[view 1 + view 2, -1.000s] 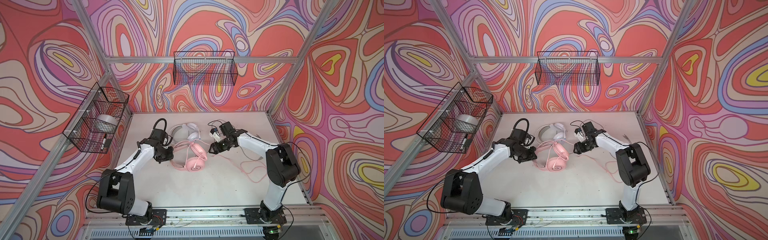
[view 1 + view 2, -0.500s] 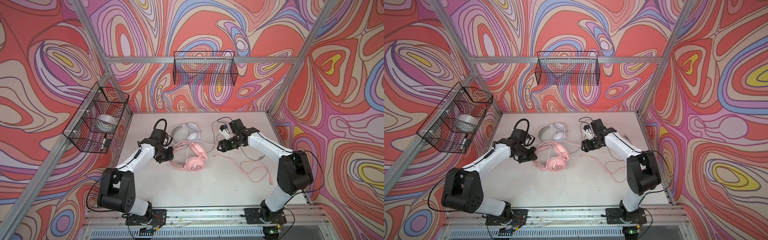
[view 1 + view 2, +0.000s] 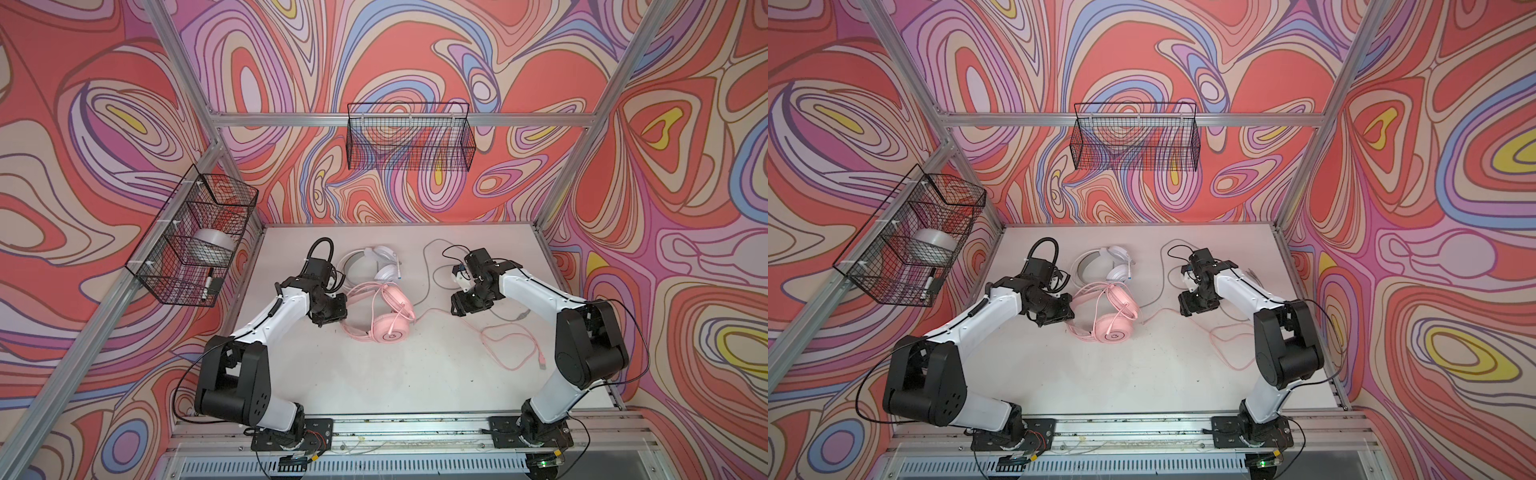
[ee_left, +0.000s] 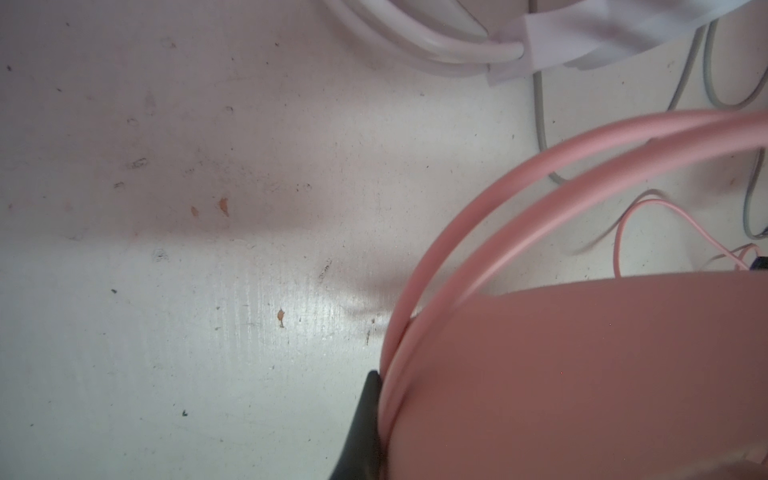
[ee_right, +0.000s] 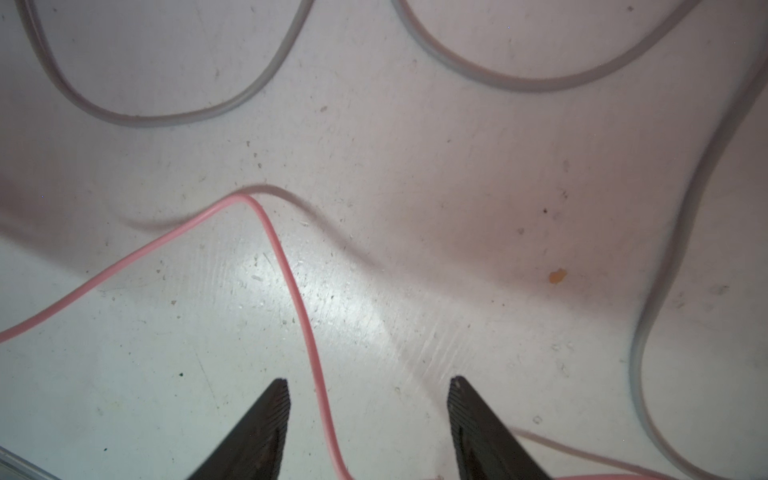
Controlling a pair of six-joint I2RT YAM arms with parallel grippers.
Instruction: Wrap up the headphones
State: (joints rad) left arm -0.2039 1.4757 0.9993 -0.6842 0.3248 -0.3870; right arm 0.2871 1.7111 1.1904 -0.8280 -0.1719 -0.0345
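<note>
The pink headphones (image 3: 390, 328) lie mid-table, headband towards the left arm, and show in both top views (image 3: 1115, 328). My left gripper (image 3: 332, 311) is shut on their pink headband (image 4: 478, 232). Only one black finger (image 4: 365, 419) shows, pressed against the band. The white headphones (image 3: 384, 266) lie just behind them, their grey cable (image 3: 428, 274) looping to the right. My right gripper (image 5: 370, 386) stands open low over the table, to the right of the pink earcups (image 3: 461, 305). The pink cable (image 5: 291, 282) runs between its fingers untouched, then trails off right in loose loops (image 3: 511, 345).
A wire basket (image 3: 409, 141) hangs on the back wall. Another wire basket (image 3: 195, 245), on the left wall, holds a tape roll and a marker. The pink cable's plug (image 3: 542, 363) lies near the right arm's elbow. Aluminium posts frame the table.
My right gripper has moved to the right, away from the pink earcups, and stays open. The left arm has not moved and keeps its grip.
</note>
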